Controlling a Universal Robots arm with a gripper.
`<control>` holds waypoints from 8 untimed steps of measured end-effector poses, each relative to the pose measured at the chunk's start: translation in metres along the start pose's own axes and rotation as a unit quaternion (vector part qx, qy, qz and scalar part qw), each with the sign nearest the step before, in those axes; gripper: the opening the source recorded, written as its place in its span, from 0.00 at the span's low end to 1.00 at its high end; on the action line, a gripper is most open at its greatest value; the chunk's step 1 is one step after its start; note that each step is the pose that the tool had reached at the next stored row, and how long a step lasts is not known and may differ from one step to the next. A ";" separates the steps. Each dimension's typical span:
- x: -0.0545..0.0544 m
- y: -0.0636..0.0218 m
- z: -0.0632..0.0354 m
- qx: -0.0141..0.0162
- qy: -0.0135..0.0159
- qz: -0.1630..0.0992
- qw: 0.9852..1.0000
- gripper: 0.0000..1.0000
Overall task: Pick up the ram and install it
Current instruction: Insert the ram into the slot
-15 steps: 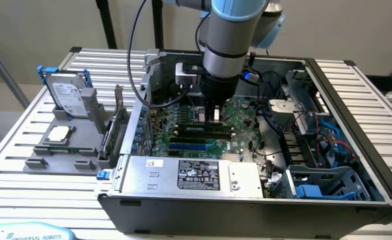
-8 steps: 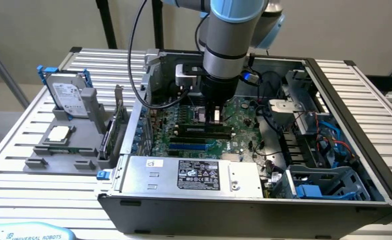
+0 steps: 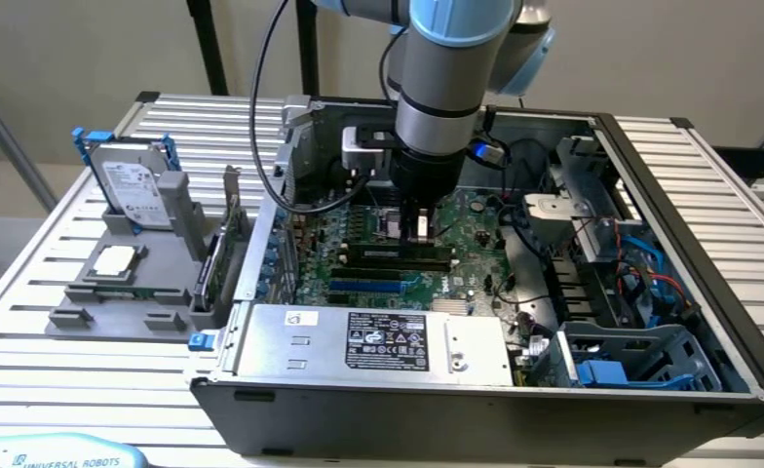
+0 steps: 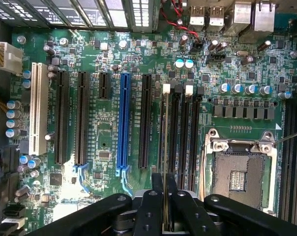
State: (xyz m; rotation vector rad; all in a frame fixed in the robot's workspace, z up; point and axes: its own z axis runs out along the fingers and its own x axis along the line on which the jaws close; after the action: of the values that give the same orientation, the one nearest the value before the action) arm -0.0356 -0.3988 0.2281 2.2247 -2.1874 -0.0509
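Note:
In the wrist view the ram [image 4: 164,147] shows edge-on as a thin pale strip, clamped between the black fingers [image 4: 153,206] of my gripper [image 4: 164,199]. It hangs lengthwise over the black memory slots [image 4: 180,132], lined up with the slot by the white latch [image 4: 166,89]. I cannot tell whether its lower edge touches the slot. In the exterior view my gripper [image 3: 421,229] points straight down inside the open computer case, just above the memory slots [image 3: 396,255] on the green motherboard [image 3: 356,283].
An open processor socket [image 4: 239,172] lies beside the memory slots, with a blue expansion slot [image 4: 123,123] on their other side. The power supply [image 3: 382,336] and case walls [image 3: 694,234] close in the board. On the exterior view's left, a grey holder [image 3: 109,302] carries a hard drive [image 3: 135,185].

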 end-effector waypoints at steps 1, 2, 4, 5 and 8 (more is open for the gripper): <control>0.000 0.0000 0.0002 0.000 0.000 0.000 1.000 0.14; 0.000 0.0000 0.0004 0.000 0.000 0.000 1.000 0.14; 0.000 0.0000 0.0007 0.000 0.000 0.000 1.000 0.14; 0.000 0.0000 0.0009 0.000 0.000 0.000 1.000 0.14; 0.000 0.0000 0.0015 0.000 0.000 0.000 1.000 0.14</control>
State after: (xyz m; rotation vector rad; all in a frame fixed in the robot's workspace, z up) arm -0.0356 -0.3984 0.2266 2.2243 -2.1875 -0.0507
